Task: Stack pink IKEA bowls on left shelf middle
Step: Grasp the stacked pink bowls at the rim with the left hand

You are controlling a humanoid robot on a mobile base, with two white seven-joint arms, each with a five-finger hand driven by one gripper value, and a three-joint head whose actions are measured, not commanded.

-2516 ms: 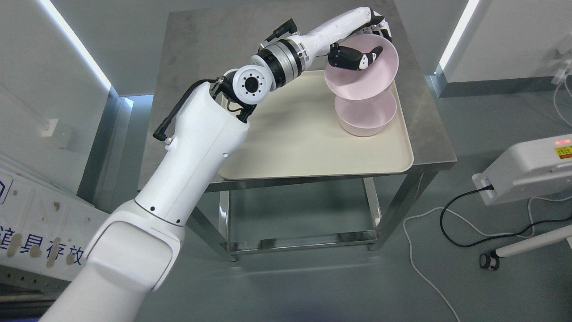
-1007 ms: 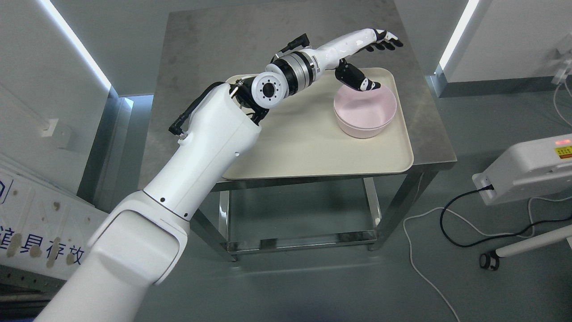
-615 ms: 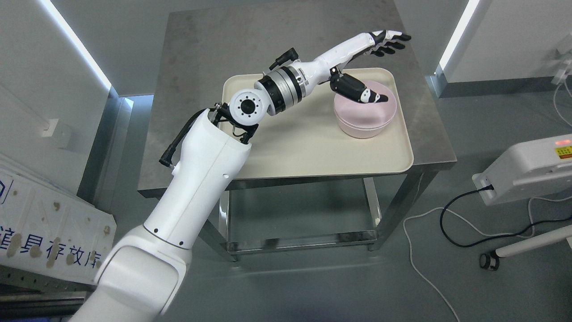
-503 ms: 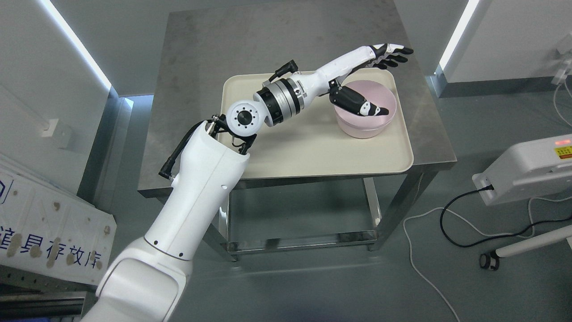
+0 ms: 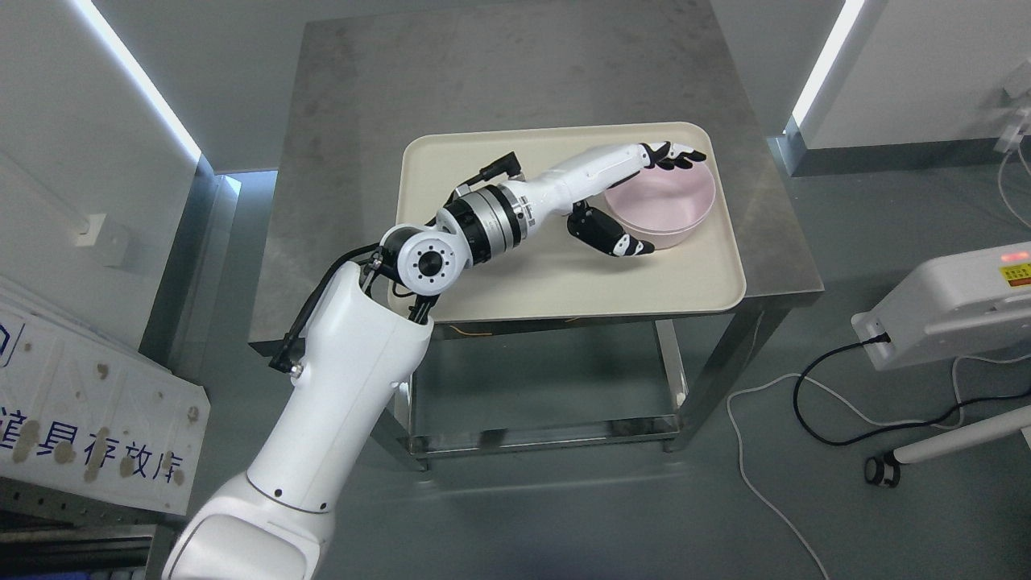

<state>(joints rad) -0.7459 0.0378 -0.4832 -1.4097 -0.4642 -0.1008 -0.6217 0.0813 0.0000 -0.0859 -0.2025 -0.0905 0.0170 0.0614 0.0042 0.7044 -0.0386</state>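
Your left hand (image 5: pixel 644 197) is spread wide and holds nothing, thumb and fingers on either side of the pink bowls (image 5: pixel 662 205). They sit stacked on the tray (image 5: pixel 499 274), on the tabletop (image 5: pixel 354 121). They look light, hard and slippery, so grab the rim.

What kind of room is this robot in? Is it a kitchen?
Probably a robot test lab, not a kitchen. A bare steel table holds only a cream tray with pink bowls, and cables trail over the grey floor beside white equipment.
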